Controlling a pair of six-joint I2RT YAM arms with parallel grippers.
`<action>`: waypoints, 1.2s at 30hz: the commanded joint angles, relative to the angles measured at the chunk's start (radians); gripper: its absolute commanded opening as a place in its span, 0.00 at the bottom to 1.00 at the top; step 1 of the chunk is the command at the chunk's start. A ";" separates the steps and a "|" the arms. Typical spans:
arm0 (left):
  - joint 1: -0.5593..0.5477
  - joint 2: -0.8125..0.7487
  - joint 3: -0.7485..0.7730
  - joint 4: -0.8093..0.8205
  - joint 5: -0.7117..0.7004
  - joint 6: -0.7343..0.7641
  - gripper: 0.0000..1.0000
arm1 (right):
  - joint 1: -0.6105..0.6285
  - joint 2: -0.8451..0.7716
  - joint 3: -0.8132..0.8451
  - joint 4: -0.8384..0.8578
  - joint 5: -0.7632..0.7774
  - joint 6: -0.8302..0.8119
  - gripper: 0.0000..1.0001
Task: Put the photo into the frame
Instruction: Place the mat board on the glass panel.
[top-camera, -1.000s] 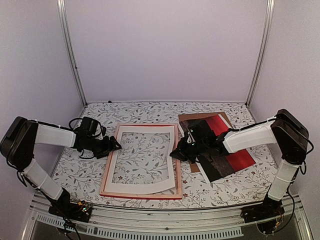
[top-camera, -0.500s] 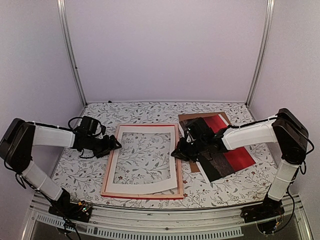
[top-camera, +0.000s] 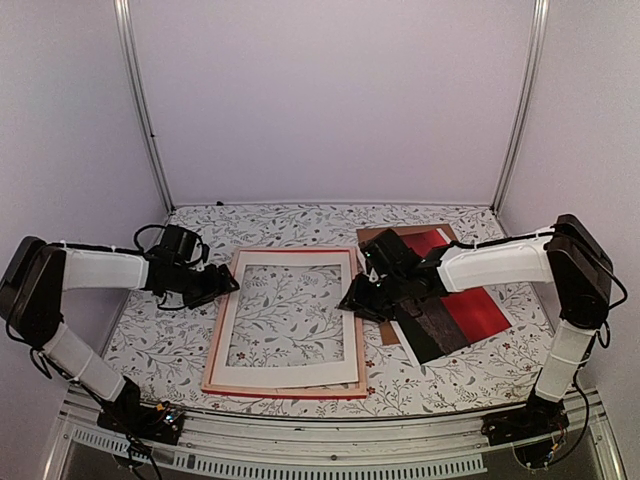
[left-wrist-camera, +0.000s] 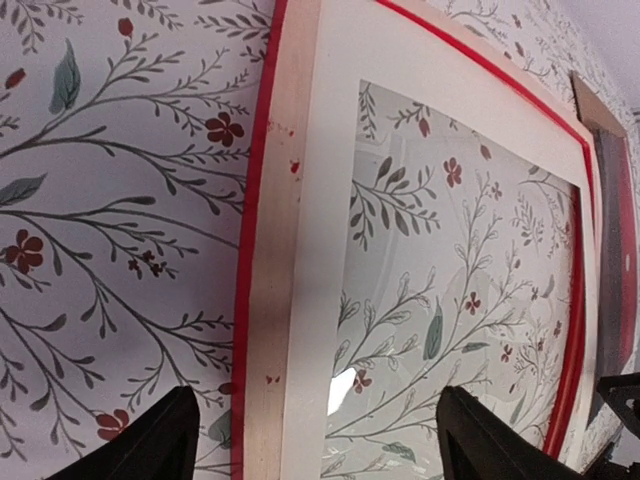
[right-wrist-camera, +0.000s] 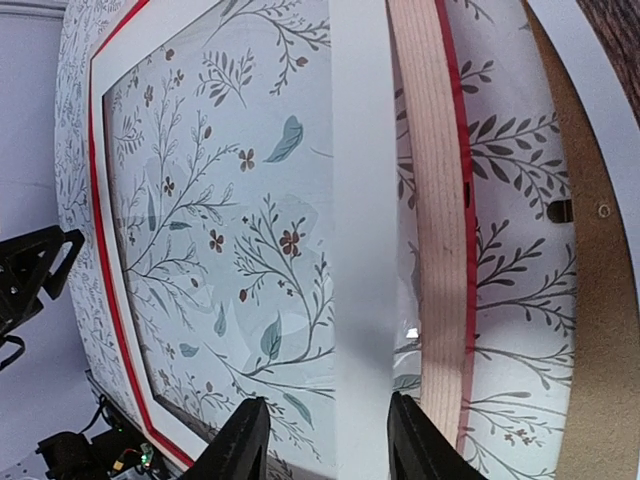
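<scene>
the large thin-railed red picture frame (top-camera: 218, 335) lay pale wood back up in the middle of the floral-patterned table (top-camera: 150, 340), with a white window-cut mat border (top-camera: 295, 259) sitting mostly inside its rails. the large red and dark brown photo (top-camera: 478, 312) was still outside it, just to the right, lying colour side up on a plain brown backing board (top-camera: 372, 237).

the right gripper (right-wrist-camera: 330, 440) hung over the frame's right rail, fingers partly apart with the mat's right strip showing between them and nothing held. the left gripper (left-wrist-camera: 315, 445) sat low at the left rail, fingers spread wide and empty.

the step in hand looked like letting go of the mat. doing it well probably meant lifting the right fingers straight up so they did not drag the mat askew, with the left ready to steady the rail. the photo would then need to go in red side down, edges squared to the rails.

a second earlier the right fingers had been pinched shut and the mat lay skewed, its right side riding over the rail. since then it had straightened somewhat, but its right side was still raised.
</scene>
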 joint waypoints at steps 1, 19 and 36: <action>-0.005 -0.020 0.066 -0.039 -0.071 0.053 0.84 | 0.007 -0.009 0.047 -0.119 0.110 -0.051 0.48; 0.005 0.137 0.280 0.025 0.027 0.134 0.85 | 0.007 -0.005 0.097 -0.151 0.182 -0.205 0.63; -0.014 0.508 0.556 0.041 0.145 0.132 0.84 | -0.078 -0.062 0.046 -0.159 0.216 -0.238 0.64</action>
